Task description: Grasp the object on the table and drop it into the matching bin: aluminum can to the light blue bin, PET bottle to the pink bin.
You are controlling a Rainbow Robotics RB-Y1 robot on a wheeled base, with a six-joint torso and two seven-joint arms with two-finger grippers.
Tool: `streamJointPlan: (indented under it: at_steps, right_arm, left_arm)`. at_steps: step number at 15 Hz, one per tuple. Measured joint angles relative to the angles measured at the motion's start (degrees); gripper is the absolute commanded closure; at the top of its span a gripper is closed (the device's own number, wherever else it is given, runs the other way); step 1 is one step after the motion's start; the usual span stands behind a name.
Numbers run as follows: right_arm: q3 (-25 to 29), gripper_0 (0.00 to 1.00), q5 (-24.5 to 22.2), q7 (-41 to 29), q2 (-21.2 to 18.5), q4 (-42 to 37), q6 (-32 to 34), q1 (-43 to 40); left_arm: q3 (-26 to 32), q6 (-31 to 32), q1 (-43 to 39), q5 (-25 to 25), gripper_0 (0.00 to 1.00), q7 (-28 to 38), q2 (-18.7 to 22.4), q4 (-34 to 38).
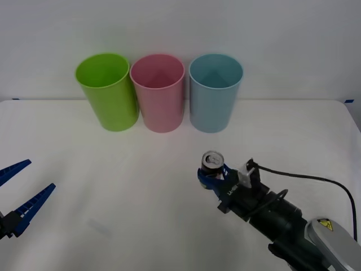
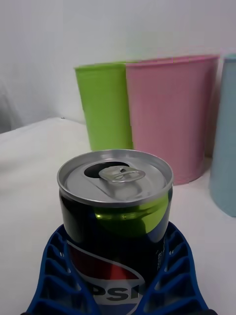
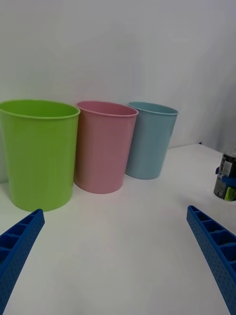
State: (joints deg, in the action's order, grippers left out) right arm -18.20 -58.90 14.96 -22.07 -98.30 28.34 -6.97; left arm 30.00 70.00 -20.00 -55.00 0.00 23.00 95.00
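The aluminum can (image 1: 213, 165), short with a silver top and pull-tab and a dark printed side, is held upright above the white table (image 1: 141, 186) right of centre. My right gripper (image 1: 212, 176) is shut on the can (image 2: 115, 216), its blue ribbed fingers (image 2: 54, 275) pressed to both sides of it. The can (image 3: 226, 178) also shows in the left wrist view. The light blue bin (image 1: 215, 91) stands at the back, right of the pink bin (image 1: 158, 92). My left gripper (image 1: 17, 192) waits open at the table's left edge.
A lime green bin (image 1: 107, 90) stands left of the pink one, the three in a row against the white wall. A black cable (image 1: 304, 178) loops off the right arm. White tabletop stretches between the can and the bins.
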Motion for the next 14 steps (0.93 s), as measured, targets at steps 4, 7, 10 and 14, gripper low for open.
streamJointPlan:
  at_steps: [4, 7, 10, 14]
  right_arm:
    - [1.26, 1.00, -0.21, -8.45, -4.13, -10.07, -4.27, -2.76]
    - [4.78, 1.00, -1.58, -15.16, -5.02, -15.01, -4.71, -3.05]
    - [8.39, 1.00, -2.15, -22.08, -7.08, -19.67, -5.04, -2.40]
    - [12.83, 1.00, -2.26, -28.70, -10.78, -21.41, -6.09, 1.28]
  left_arm:
    - [0.00, 0.00, 0.00, 0.00, 0.00, 0.00, 0.00, 0.00]
    - [0.00, 0.00, 0.00, 0.00, 0.00, 0.00, 0.00, 0.00]
    - [0.00, 0.00, 0.00, 0.00, 0.00, 0.00, 0.00, 0.00]
    - [0.00, 0.00, 0.00, 0.00, 0.00, 0.00, 0.00, 0.00]
